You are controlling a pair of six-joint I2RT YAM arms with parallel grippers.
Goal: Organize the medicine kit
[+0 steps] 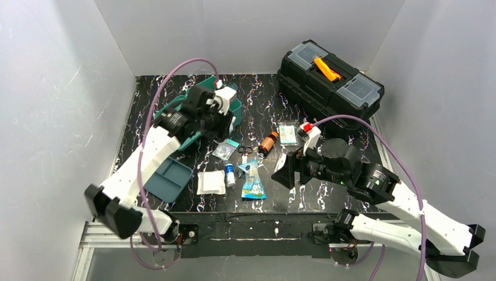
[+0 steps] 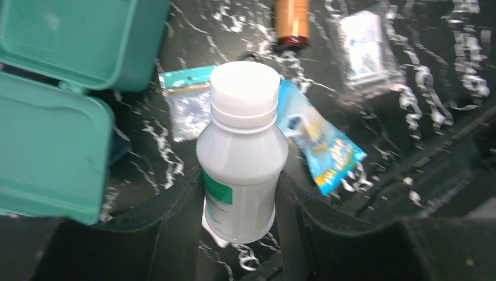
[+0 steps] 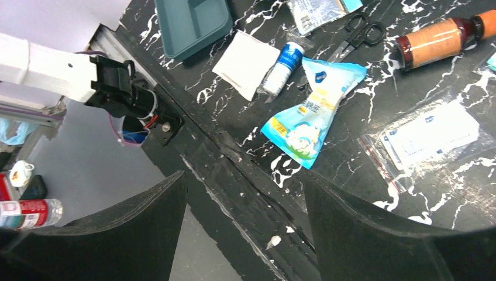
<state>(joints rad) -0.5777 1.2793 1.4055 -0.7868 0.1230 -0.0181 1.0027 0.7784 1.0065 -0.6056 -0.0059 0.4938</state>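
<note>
From above: left gripper raised over the far left of the table, right at the open teal medicine kit, its load mostly hidden by the arm. Dark inner tray lying apart from the kit, near left. Right gripper raised at the near right, just right of the blue packet. Black toolbox at the far right.

Left wrist: white bottle pinched at its sides between both fingers, off the table, close beside the kit but not touching it.

Right wrist: fingers spread wide, nothing between. Beyond them, untouched on the table: blue packet, gauze, small vial, scissors, amber bottle, clear bag.
</note>
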